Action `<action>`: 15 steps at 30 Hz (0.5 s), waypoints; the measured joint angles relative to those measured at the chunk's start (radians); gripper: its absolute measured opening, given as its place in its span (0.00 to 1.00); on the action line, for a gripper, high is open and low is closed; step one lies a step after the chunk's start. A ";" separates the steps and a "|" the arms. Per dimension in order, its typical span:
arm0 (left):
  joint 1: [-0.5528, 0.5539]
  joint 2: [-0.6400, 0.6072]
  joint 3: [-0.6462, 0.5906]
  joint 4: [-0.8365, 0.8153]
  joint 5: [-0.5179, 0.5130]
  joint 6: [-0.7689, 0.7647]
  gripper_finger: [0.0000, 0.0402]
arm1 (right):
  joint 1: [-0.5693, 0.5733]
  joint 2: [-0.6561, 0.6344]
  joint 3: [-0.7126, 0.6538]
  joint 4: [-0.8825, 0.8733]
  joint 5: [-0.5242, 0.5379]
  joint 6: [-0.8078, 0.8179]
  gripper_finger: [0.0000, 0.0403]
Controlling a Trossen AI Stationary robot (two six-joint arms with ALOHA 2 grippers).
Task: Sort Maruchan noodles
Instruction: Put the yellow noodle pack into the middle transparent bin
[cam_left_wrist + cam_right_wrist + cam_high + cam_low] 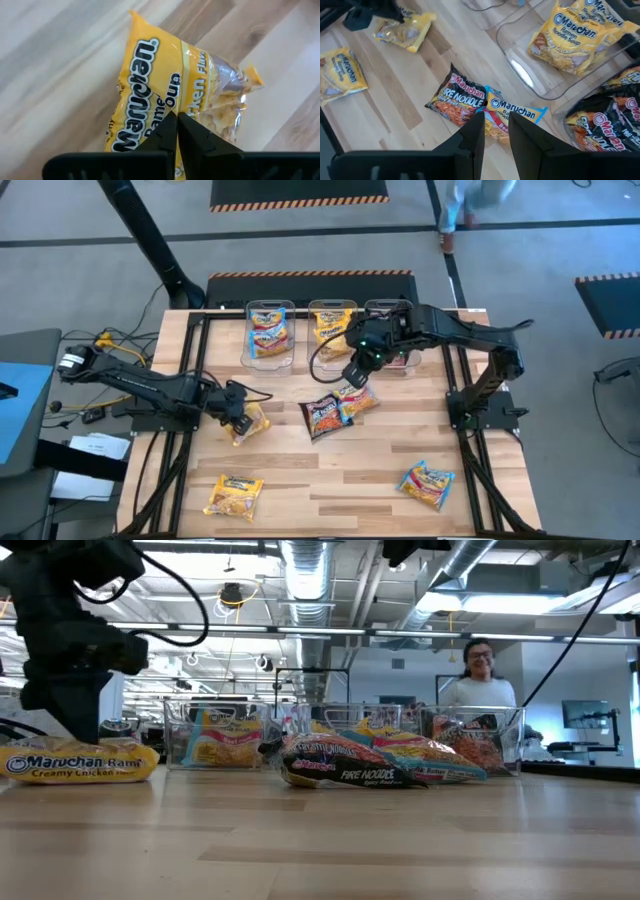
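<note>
A yellow-orange noodle packet (250, 421) (150, 85) lies on the wooden table at centre left, and my left gripper (238, 416) (177, 131) is shut on it. My right gripper (357, 372) (495, 131) hangs open above the table's middle with nothing between its fingers. Below it a maroon-black packet (321, 416) (457, 97) and a blue-pink packet (359, 402) (512, 114) lie side by side, touching. Another yellow packet (234, 495) lies near left. Another blue-pink one (427, 484) lies near right. My left gripper has its two fingertips (169, 125) closed together on the packet's printed face (159, 102), about midway along it. The fingers slant down onto it from above. The fingers hide whether film is caught between them. In the high view the packet still lies on the table.
Three clear bins stand in a row at the far edge: one (270, 332) with blue-pink packets, one (333, 328) with yellow, one (397, 330) with maroon. Black frame rails run along both table sides. A person (478, 675) stands beyond the far edge.
</note>
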 joint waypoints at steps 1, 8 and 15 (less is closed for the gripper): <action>0.006 0.000 0.000 0.009 -0.005 0.033 0.00 | -0.006 0.000 0.000 0.000 0.000 0.000 0.28; 0.070 0.026 0.000 0.073 0.012 0.138 0.00 | -0.040 0.000 0.000 0.000 -0.004 -0.003 0.28; 0.111 0.183 0.006 0.274 0.078 0.170 0.00 | -0.068 0.000 0.000 -0.002 -0.007 -0.014 0.28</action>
